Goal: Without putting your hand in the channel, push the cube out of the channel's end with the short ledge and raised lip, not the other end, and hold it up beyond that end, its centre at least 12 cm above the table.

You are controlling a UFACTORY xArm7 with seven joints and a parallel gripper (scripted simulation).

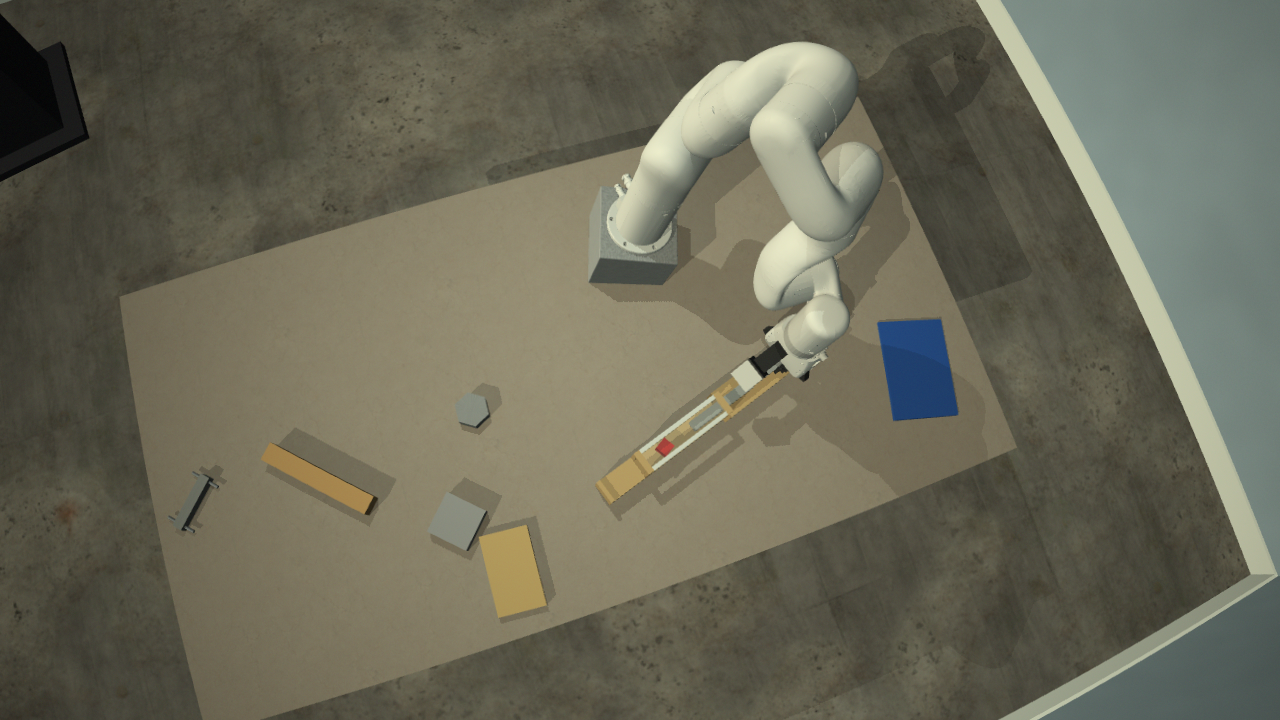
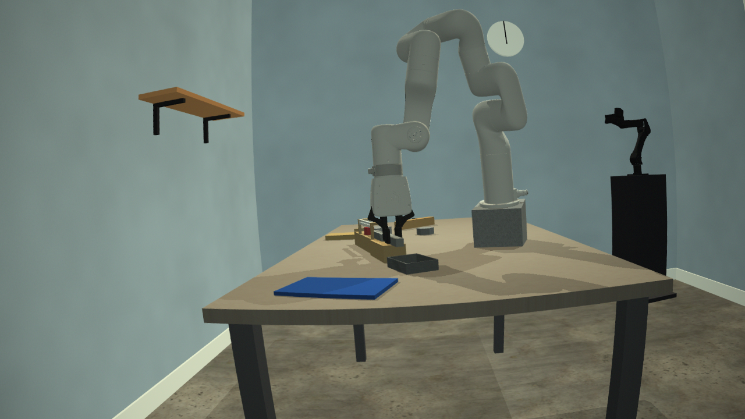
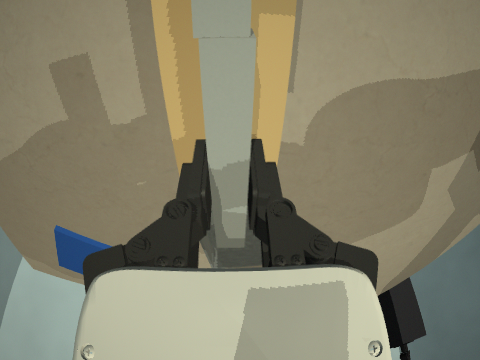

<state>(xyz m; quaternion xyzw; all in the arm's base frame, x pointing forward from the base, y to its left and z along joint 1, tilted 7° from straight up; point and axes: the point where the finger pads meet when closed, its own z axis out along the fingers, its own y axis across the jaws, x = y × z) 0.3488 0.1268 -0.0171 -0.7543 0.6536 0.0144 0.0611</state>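
Note:
A long wooden channel point(image 1: 689, 434) lies slantwise on the table. A small red cube point(image 1: 664, 445) sits inside it, nearer the wider ledge end point(image 1: 617, 483). The cube also shows in the side view point(image 2: 367, 229). My gripper point(image 3: 228, 154) point(image 1: 760, 367) is shut on a long grey rod point(image 3: 227, 107). It stands over the channel's other end, the one nearest the blue mat. The rod point(image 1: 707, 416) lies lengthwise in the channel and points toward the cube. I cannot tell whether its tip touches the cube. In the side view the fingers point(image 2: 389, 237) stand low over the channel.
A blue mat point(image 1: 916, 368) lies right of the gripper. A dark open tray point(image 2: 412, 263) sits close to the channel's near end. A grey hexagon point(image 1: 472, 408), wooden plank point(image 1: 317, 478), grey block point(image 1: 457, 521), tan slab point(image 1: 512, 570) and small rack point(image 1: 195, 502) lie to the left.

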